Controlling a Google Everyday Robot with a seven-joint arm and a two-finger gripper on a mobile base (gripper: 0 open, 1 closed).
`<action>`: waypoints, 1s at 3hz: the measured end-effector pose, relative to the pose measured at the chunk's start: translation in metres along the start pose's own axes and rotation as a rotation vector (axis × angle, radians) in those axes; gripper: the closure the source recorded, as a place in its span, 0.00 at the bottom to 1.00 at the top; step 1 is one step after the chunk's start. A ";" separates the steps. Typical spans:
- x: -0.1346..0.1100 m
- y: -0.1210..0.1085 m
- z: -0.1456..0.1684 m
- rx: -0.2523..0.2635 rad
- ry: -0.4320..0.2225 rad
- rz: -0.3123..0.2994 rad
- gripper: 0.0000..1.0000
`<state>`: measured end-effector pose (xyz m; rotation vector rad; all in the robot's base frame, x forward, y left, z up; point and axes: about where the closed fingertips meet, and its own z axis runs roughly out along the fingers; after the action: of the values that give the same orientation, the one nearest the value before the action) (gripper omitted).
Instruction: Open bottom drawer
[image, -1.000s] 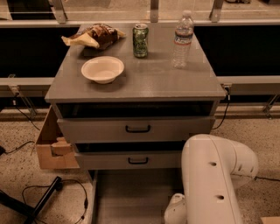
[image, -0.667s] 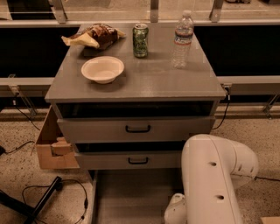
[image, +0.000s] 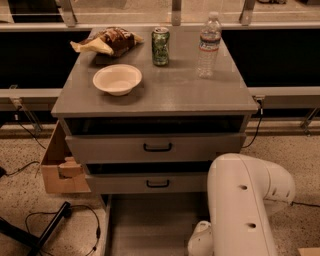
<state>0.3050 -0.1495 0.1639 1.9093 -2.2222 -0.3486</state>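
The grey cabinet (image: 155, 95) has two drawer fronts with black bar handles, the upper one (image: 157, 147) and the middle one (image: 158, 183). Both stand slightly out, with dark gaps above them. Below them the bottom drawer (image: 150, 225) is pulled far out toward the camera, and its plain grey tray shows. Its front and handle lie below the frame's lower edge. My white arm (image: 245, 200) covers the lower right, beside and over the tray's right side. My gripper is not in view; it is hidden behind the arm or lies below the frame.
On the cabinet top stand a white bowl (image: 117, 79), a chip bag (image: 107, 41), a green can (image: 160, 46) and a water bottle (image: 209, 45). A cardboard box (image: 60, 167) sits on the floor at the left. Black cables and a bar (image: 50, 227) lie at the lower left.
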 end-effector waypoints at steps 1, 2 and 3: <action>0.000 0.000 0.000 0.000 0.000 0.000 0.00; 0.000 0.000 0.000 0.000 0.000 0.000 0.00; 0.000 0.000 0.000 0.000 0.000 0.000 0.00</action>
<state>0.3054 -0.1496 0.1639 1.9094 -2.2222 -0.3486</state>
